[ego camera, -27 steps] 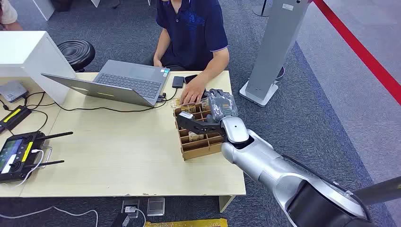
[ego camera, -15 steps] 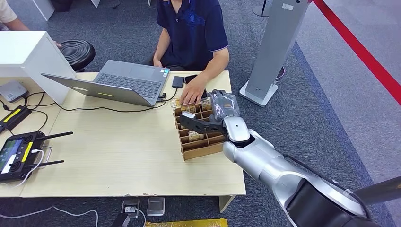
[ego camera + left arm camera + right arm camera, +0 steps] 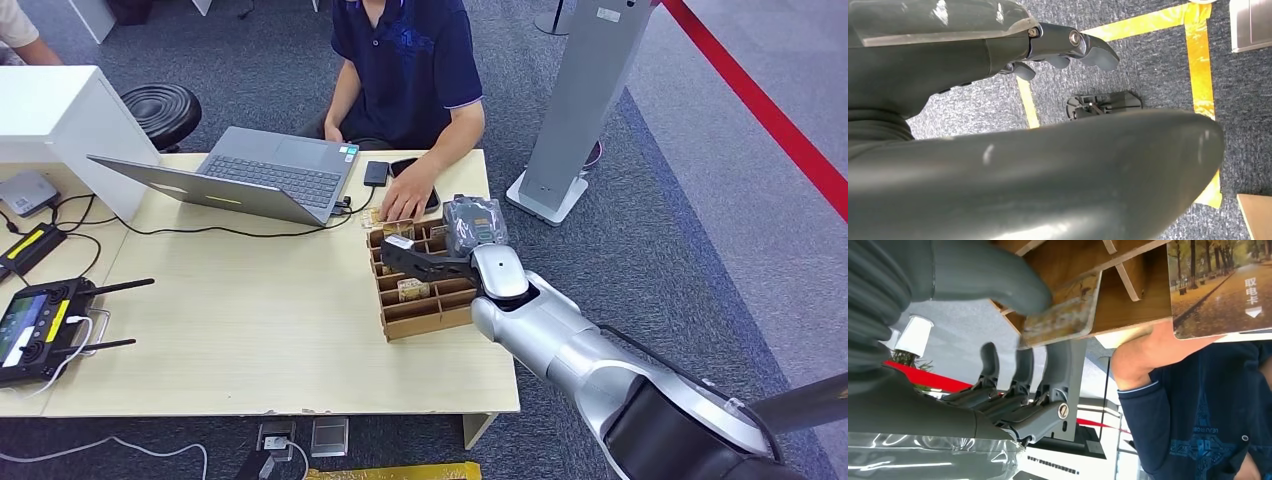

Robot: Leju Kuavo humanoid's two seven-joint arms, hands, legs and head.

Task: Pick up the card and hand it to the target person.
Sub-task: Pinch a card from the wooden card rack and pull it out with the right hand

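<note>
right hand over wooden divider box, thumb and fingers pinching a card at a compartment | left hand hanging, fingers open, holding nothing | person seated beyond, hand touching box's far edge

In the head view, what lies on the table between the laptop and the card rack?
Head view: a black cable runs across the bare tabletop from the laptop toward the card rack, and the person's hand rests at the rack's far edge.

Right hand reaches forward, fingers parted; left hand hangs, fingers open.
</note>
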